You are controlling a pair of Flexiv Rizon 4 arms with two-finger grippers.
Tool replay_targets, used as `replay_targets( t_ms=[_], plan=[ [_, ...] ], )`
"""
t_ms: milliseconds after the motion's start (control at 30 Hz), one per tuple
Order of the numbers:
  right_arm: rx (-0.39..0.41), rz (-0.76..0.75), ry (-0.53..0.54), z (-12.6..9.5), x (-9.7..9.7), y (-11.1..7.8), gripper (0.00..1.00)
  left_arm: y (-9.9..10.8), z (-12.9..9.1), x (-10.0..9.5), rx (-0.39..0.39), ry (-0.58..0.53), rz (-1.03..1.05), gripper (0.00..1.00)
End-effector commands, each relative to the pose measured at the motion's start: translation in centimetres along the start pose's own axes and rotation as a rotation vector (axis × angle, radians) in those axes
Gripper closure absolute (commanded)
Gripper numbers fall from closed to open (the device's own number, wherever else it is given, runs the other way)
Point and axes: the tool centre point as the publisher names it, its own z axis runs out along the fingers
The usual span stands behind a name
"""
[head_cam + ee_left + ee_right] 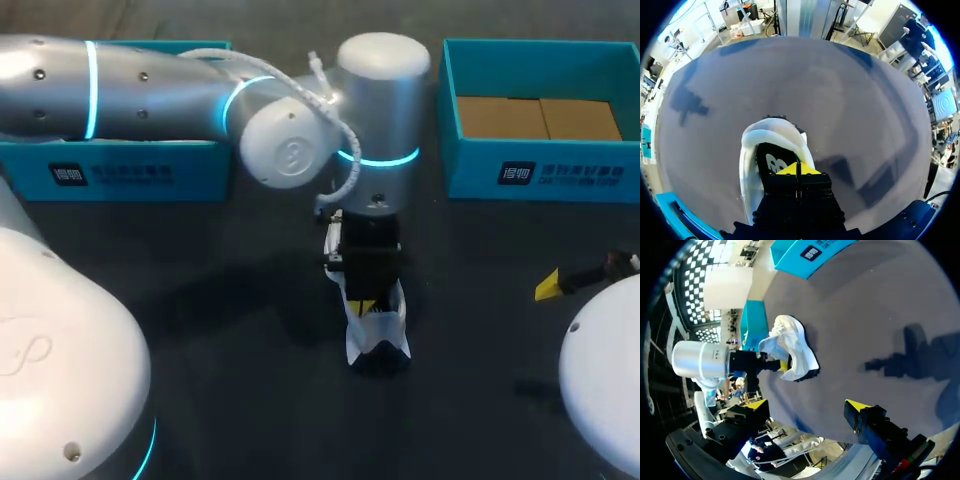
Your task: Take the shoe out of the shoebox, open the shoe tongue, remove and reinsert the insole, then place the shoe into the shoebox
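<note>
1. The head view is dim. The table (200,330) reads almost black, and the light falls from above.
2. The left arm (150,90) takes strong glare along its silver shell, and its blue rings glow.
3. A broad, soft shadow (250,310) lies on the table left of the shoe (378,330), which is the brightest thing at the middle.
4. In the left wrist view the table (790,80) is unevenly lit. One soft dark patch lies just beside the shoe (752,155), another well apart from it.
5. In the right wrist view the table (865,300) is bright. A hard-edged arm shadow lies well apart from the shoe (795,347), and a narrow dark one lies along its sole.
6. Past the table's edge, both wrist views burn out to white.
</note>
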Motion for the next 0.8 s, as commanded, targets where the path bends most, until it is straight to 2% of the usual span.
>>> replay_targets(
  t_ms=[33, 267, 500, 667, 800],
  plan=[
    [-0.002, 0.002, -0.003, 0.0, 0.1, -0.2, 0.0, -0.3, 1.1, -0.7, -0.008, 0.041, 0.001, 1.0],
    [-0.002, 0.002, -0.003, 0.0, 0.1, -0.2, 0.0, -0.5, 3.1, -0.9, -0.008, 0.055, 0.005, 1.0],
    [-0.002, 0.002, -0.003, 0.0, 0.1, -0.2, 0.0, -0.2, 5.5, -1.6, 0.023, -0.002, -0.034, 1.0],
    [-0.002, 0.002, -0.003, 0.0, 0.1, -0.2, 0.0, -0.3, 5.1, -1.7, 0.021, -0.015, -0.046, 1.0],
    [-0.002, 0.002, -0.003, 0.0, 0.1, -0.2, 0.0, -0.3, 3.1, -1.5, -0.008, -0.038, -0.036, 1.0]
  ],
)
